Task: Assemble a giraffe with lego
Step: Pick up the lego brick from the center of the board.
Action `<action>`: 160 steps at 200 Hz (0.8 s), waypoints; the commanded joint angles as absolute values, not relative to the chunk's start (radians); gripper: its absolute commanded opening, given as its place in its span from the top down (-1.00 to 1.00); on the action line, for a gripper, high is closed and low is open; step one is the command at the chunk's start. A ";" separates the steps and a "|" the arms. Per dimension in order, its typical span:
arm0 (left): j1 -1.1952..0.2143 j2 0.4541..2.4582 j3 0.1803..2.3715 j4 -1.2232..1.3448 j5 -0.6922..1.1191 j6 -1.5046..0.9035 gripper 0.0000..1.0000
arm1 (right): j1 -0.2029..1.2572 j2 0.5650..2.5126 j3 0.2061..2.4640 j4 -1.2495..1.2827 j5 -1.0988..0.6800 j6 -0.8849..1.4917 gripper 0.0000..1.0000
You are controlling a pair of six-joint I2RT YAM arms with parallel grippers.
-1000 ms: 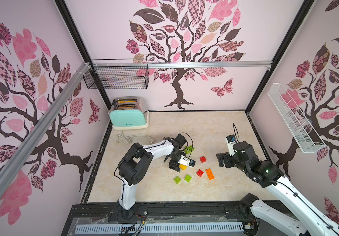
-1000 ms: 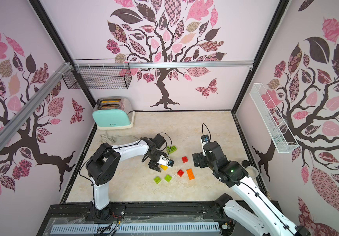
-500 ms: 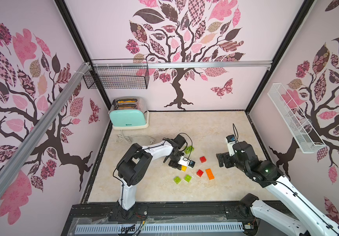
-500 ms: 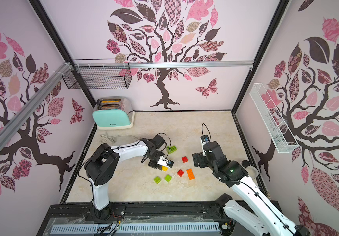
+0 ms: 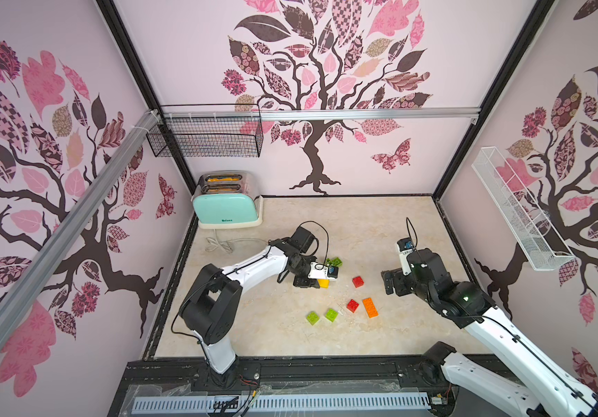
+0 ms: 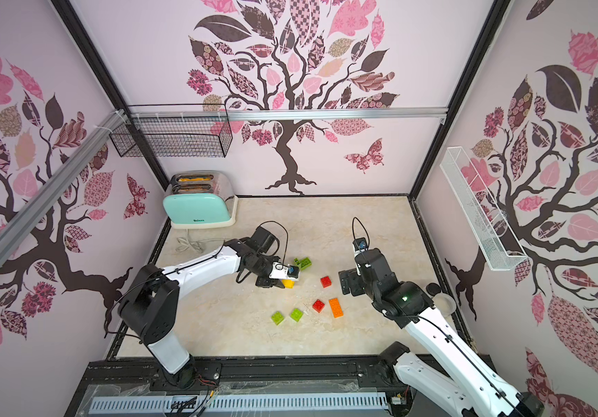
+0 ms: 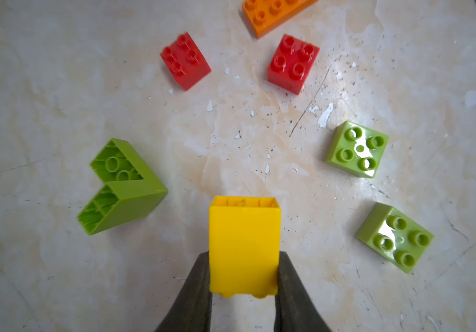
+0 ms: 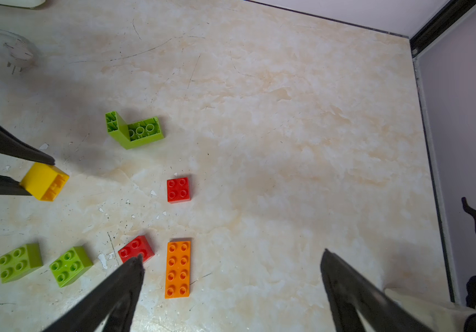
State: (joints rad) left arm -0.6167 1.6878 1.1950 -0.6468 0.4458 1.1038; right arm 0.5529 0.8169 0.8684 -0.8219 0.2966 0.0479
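You're looking at smooth moulded plastic: the yellow brick (image 7: 244, 247) is satin, and the lime-green bricks (image 7: 357, 149) are glossy with glare spots. Your counter (image 7: 231, 120) looks like marble, scratched and chipped. The toaster (image 5: 227, 207) has a shiny metal top.

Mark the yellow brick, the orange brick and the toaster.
yellow brick (image 7: 244, 245): left wrist view, smooth side face.
orange brick (image 8: 177, 269): right wrist view, studded top.
toaster (image 5: 225, 211): a top view, mint front panel.
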 commanded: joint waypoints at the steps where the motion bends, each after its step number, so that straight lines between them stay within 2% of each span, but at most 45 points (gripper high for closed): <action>1: -0.595 1.603 1.165 -0.580 0.542 0.935 0.62 | 0.558 0.801 0.884 -0.815 0.369 0.079 -0.99; 30: -0.586 1.504 1.127 -0.509 0.545 0.756 0.65 | 0.557 0.743 0.877 -0.776 0.354 0.150 -0.99; 63: -0.586 1.421 1.099 -0.513 0.457 0.582 0.69 | 0.557 0.791 0.975 -0.823 0.290 0.286 -0.99; 96: -0.584 1.322 1.025 -0.509 0.417 0.448 0.70 | 0.557 0.903 1.066 -0.834 0.078 0.469 -0.99; 119: -0.566 1.269 0.964 -0.495 0.441 0.438 0.70 | 0.558 0.970 1.088 -0.773 -0.081 0.574 -0.98; 136: -0.526 1.247 0.925 -0.463 0.477 0.427 0.70 | 0.558 0.998 1.075 -0.697 -0.185 0.662 -0.91; 160: -0.472 1.217 0.867 -0.404 0.541 0.410 0.69 | 0.557 1.051 1.026 -0.544 -0.310 0.769 -0.69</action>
